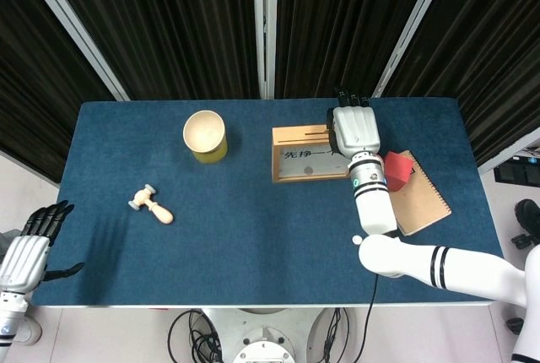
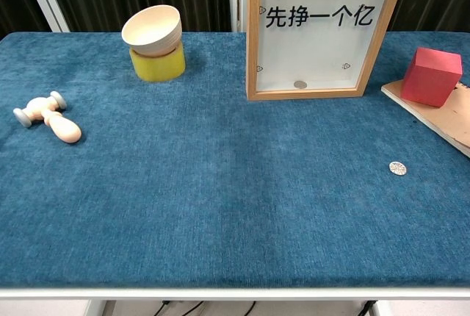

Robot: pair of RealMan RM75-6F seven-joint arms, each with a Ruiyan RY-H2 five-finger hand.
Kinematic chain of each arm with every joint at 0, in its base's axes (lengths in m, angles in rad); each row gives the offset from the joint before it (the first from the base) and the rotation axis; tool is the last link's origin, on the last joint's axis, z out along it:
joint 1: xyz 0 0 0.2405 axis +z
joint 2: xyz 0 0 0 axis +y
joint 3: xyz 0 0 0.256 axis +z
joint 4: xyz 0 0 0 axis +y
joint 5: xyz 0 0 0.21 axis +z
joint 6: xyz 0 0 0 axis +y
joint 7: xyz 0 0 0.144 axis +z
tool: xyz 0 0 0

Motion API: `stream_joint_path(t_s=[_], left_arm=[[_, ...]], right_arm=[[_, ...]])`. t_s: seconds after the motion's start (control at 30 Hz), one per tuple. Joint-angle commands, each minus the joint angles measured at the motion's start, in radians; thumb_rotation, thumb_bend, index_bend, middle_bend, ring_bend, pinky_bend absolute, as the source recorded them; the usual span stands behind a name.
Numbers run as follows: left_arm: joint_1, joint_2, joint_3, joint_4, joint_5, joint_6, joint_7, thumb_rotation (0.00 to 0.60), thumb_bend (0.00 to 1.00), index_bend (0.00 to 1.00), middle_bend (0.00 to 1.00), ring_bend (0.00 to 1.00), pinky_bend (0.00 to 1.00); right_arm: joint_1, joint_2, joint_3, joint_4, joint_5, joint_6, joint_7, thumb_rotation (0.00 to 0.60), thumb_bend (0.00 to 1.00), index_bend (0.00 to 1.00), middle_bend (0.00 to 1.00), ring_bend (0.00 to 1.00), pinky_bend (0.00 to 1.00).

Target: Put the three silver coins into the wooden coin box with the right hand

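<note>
Coins: one coin (image 2: 300, 84) lies inside the box at the bottom, behind the clear front; another coin (image 2: 397, 168) lies on the tabletop (image 2: 220, 198), near the notebook (image 1: 419, 195).
Box: the box (image 2: 327, 31) stands upright at the back of the tabletop.
Right hand: the right hand (image 1: 356, 129) is above the top right end of the box; its fingers (image 1: 343, 93) point away, and I cannot tell if they pinch something.
Left hand: the left hand (image 1: 27, 253) is off the tabletop, with fingers spread and holding nothing.
Others: a red cube (image 2: 430, 76) on the notebook, a bowl (image 2: 153, 29) on a yellow base, a wooden hammer (image 2: 48, 118) at the left.
</note>
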Motion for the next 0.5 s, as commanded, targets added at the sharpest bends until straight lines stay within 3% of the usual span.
stream_joint_path(t_s=[0.03, 0.23, 0.5], left_arm=[[0.0, 0.0, 0.0, 0.0, 0.0, 0.0, 0.001, 0.6, 0.0, 0.02, 0.0, 0.0, 0.0], [0.001, 0.001, 0.0, -0.003, -0.001, 0.001, 0.004, 0.6, 0.0, 0.02, 0.0, 0.0, 0.0], [-0.002, 0.001, 0.001, -0.009, 0.0, -0.003, 0.014, 0.6, 0.0, 0.02, 0.0, 0.0, 0.0]], right_arm=[[-0.001, 0.004, -0.004, -0.001, 0.0, -0.003, 0.003, 0.6, 0.43, 0.01, 0.0, 0.0, 0.0], [-0.009, 0.019, -0.009, -0.012, -0.018, -0.006, 0.031, 0.6, 0.43, 0.0, 0.0, 0.0, 0.0], [-0.067, 0.05, -0.037, -0.052, -0.19, 0.023, 0.131, 0.6, 0.43, 0.0, 0.0, 0.0, 0.0]])
